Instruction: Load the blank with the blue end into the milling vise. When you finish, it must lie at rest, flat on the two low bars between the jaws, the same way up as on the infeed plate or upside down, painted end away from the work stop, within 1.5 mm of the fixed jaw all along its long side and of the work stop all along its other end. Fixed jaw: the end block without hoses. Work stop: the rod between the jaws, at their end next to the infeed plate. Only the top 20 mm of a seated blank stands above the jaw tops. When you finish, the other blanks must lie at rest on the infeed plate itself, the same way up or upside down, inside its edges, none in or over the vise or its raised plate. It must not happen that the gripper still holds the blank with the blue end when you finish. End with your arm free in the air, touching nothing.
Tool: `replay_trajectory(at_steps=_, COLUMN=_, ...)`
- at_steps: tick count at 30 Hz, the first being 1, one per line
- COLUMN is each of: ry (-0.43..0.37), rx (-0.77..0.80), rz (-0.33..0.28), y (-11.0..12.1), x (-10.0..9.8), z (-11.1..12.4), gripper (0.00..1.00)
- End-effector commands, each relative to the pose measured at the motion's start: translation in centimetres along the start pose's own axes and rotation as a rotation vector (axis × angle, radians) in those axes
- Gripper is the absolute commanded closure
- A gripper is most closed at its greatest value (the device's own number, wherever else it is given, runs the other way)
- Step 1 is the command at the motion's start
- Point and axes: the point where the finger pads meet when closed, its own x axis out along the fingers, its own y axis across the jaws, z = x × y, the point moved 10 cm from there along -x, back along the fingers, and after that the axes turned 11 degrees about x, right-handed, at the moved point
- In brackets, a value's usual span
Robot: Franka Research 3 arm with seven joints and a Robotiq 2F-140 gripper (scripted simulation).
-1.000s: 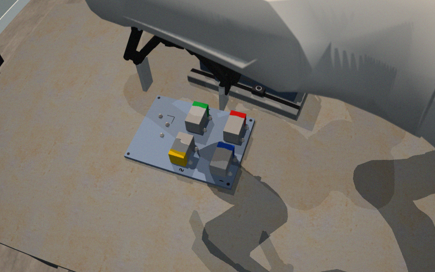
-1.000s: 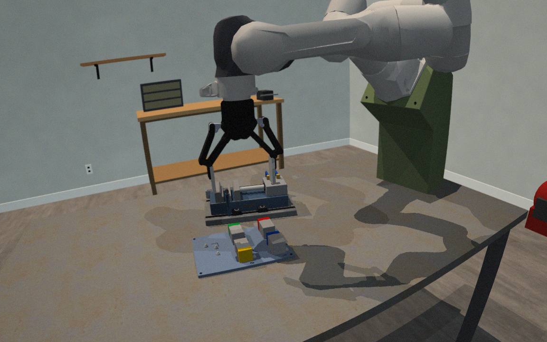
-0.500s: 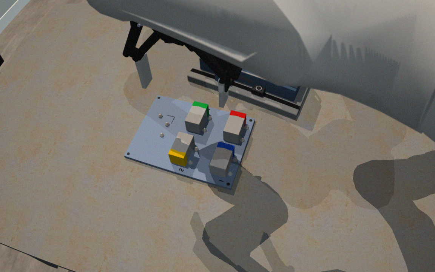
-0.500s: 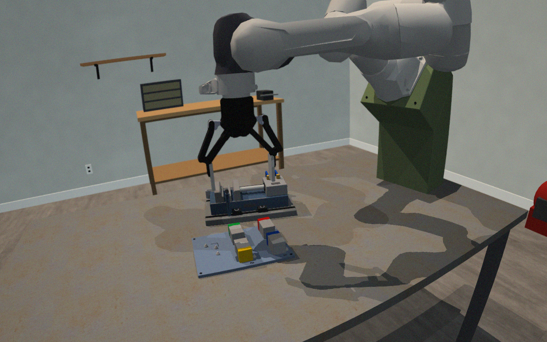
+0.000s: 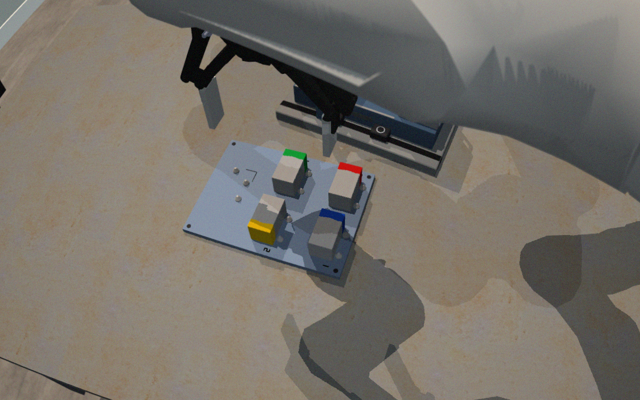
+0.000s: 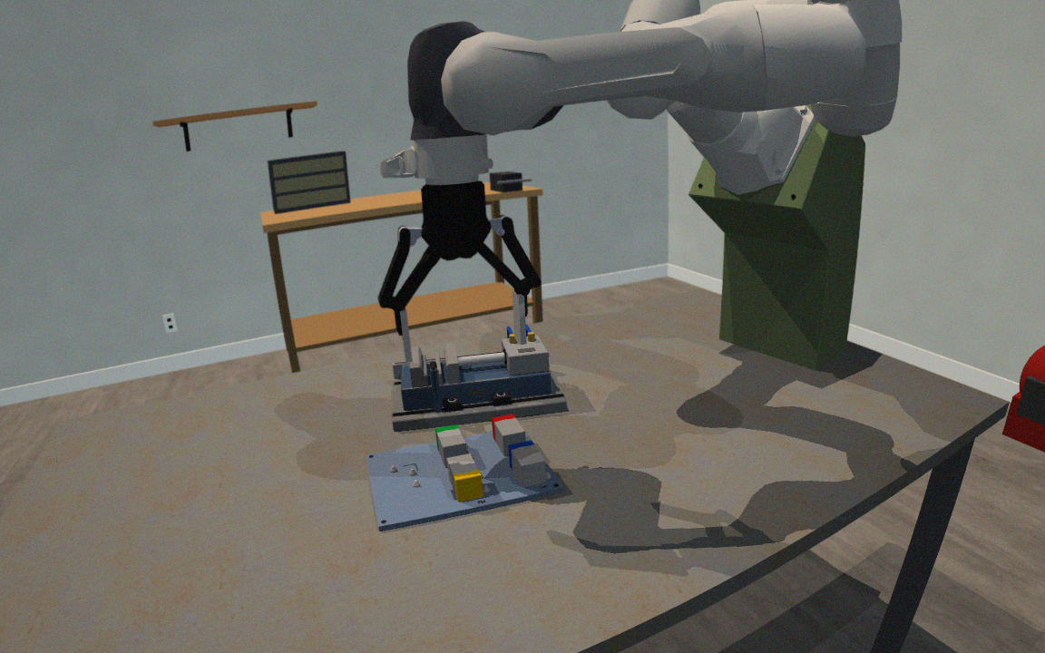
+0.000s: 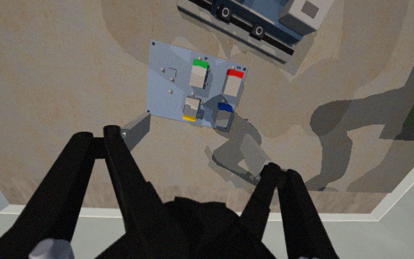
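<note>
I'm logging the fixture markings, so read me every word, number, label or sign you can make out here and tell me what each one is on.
"2": on the infeed plate, at its near edge by the yellow-ended blank, seen sideways in the top view.
A short dash: same edge, by the blue-ended blank.
An angle mark: by the plate's unoccupied pins.
Marks by the green-ended blank and red-ended blank: too small to read.

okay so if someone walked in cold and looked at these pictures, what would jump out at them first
Probably the big pale arm reaching in from the right, its black gripper spread wide and empty above the infeed plate. Next, four grey blanks on the light blue infeed plate, painted green, red, yellow and blue.
</note>
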Motion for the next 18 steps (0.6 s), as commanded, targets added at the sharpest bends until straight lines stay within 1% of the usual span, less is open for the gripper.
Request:
replay_trajectory(at_steps=1, ry=0.0, rx=-0.006, rz=0.002, y=0.1, x=-0.1, z=0.0, gripper=0.0)
replay_trajectory(at_steps=6, ry=0.0, rx=-0.006, rz=0.002, y=0.1, x=-0.1, z=0.0, gripper=0.0)
replay_trajectory(at_steps=11, ry=0.0, rx=-0.006, rz=0.002, y=3.2, x=-0.5, z=4.3, gripper=0.0)
replay_trajectory(at_steps=18, ry=0.0, rx=-0.006, rz=0.002, y=3.2, x=-0.5, z=4.3, gripper=0.0)
